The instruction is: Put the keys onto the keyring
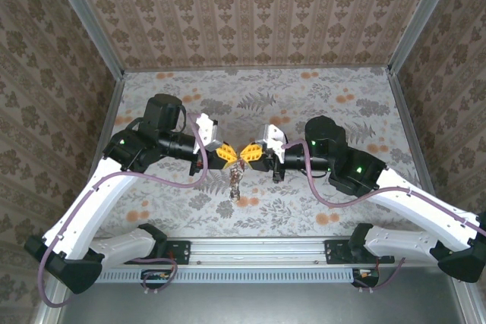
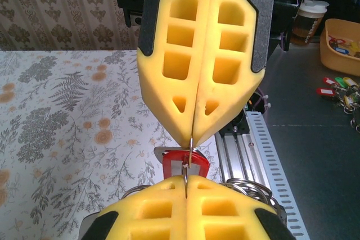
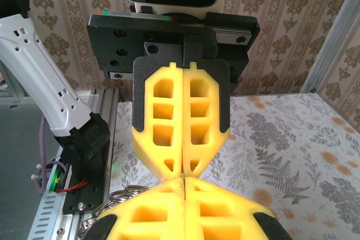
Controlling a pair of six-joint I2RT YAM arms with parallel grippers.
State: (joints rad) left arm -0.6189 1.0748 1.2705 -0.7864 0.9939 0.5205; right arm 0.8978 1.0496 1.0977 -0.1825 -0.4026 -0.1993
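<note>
My two yellow-fingered grippers meet tip to tip over the middle of the table, the left gripper (image 1: 225,154) facing the right gripper (image 1: 250,152). Both are shut on the keyring (image 2: 192,149), a thin metal loop running from the right gripper's tip (image 2: 193,139) into the seam of my left gripper (image 2: 185,182). A red-headed key (image 2: 169,164) hangs on that loop just behind the tips. A long silvery bundle (image 1: 235,182) dangles below the tips. In the right wrist view my right gripper (image 3: 184,180) touches the left one (image 3: 183,171), and the loop is hidden between them.
Coiled silvery rings (image 2: 247,186) (image 3: 121,194) hang behind the fingers. The slotted aluminium rail (image 2: 264,155) runs along the table's near edge. Beyond it stand a yellow bin (image 2: 340,46) of coloured tags, a cup (image 2: 306,23) and loose tagged keys (image 2: 337,88). Patterned walls (image 1: 250,5) enclose the table.
</note>
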